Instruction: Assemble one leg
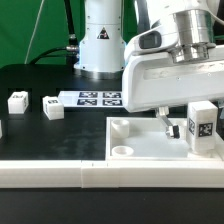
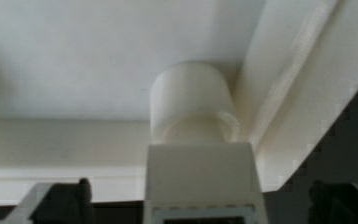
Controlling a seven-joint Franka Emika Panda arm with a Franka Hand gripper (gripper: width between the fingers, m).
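A white leg [image 1: 202,124] with a black-and-white tag stands upright at the corner of the large white tray-like panel [image 1: 140,150] on the exterior view's right. My gripper [image 1: 190,128] is over it, jaws open, one finger [image 1: 165,123] standing apart from the leg. In the wrist view the leg [image 2: 202,150] runs between my dark fingers [image 2: 60,200], with a gap on each side of it. Its rounded end meets the panel [image 2: 87,60] by the raised rim. My gripper [image 2: 202,208] is not touching the leg.
Three more small white legs [image 1: 17,100] [image 1: 52,108] lie on the black table at the exterior view's left. The marker board [image 1: 98,98] lies behind the panel. The robot base [image 1: 100,45] stands at the back. A round socket [image 1: 122,150] shows in the panel's near corner.
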